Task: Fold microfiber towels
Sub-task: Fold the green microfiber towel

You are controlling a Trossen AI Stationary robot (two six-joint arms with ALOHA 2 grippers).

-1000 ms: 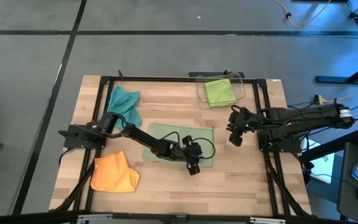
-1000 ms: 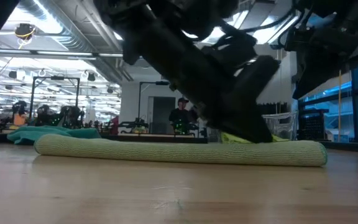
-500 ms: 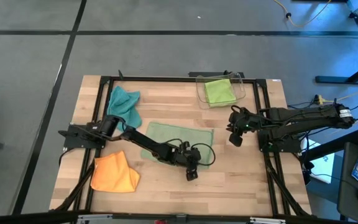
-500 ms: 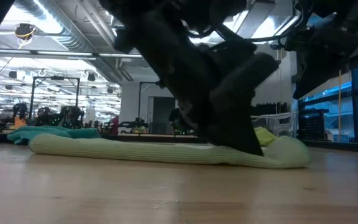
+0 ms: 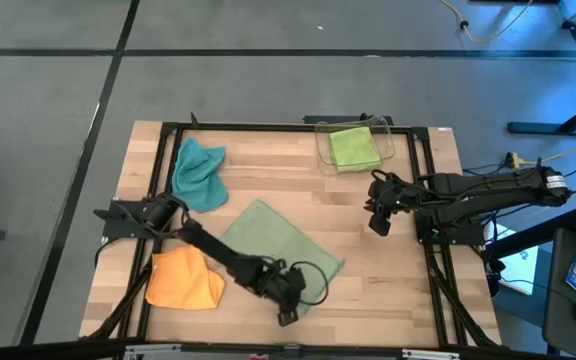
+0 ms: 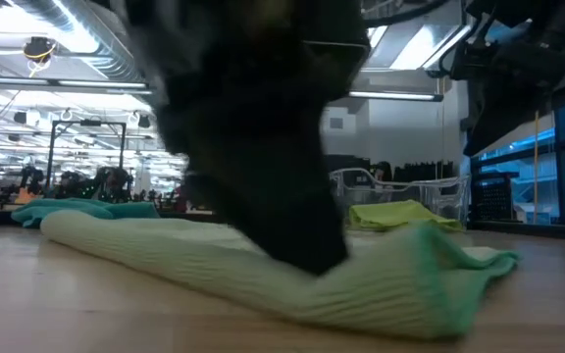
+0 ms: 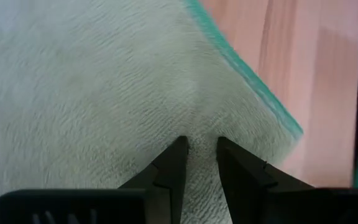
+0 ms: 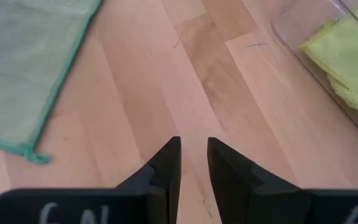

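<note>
The pale sage towel [image 5: 268, 240] lies slantwise on the middle of the table and bunches up at one end in the low view [image 6: 390, 284]. My left gripper [image 5: 286, 315] is at the towel's near corner, shut on the cloth [image 7: 201, 146]. A teal towel [image 5: 198, 172] lies crumpled at the far left. An orange towel [image 5: 183, 280] lies at the near left. A lime towel [image 5: 353, 147] sits in the clear bin [image 5: 390, 138]. My right gripper [image 5: 376, 225] hangs above bare wood at the right, its fingers [image 8: 193, 149] a narrow gap apart with nothing between. My left gripper pinches the sage towel between its two fingers at the near corner [image 7: 201, 124], a little in from the teal-stitched edge [image 7: 247, 68]. The fingers slant down from the table's left. How many layers they hold does not show. The towel lies on the table, rumpled beside the grip.
The black frame rails [image 5: 423, 180] run along the table's sides. Bare wood lies between the sage towel and my right arm [image 5: 488, 190], and along the near right of the table [image 5: 388, 300].
My left gripper has moved toward the table's near edge and somewhat left, turning as it went, still shut on the sage towel. The towel has been dragged and swung about. Its near right end moved with the gripper, while its far left part stayed nearly in place.
</note>
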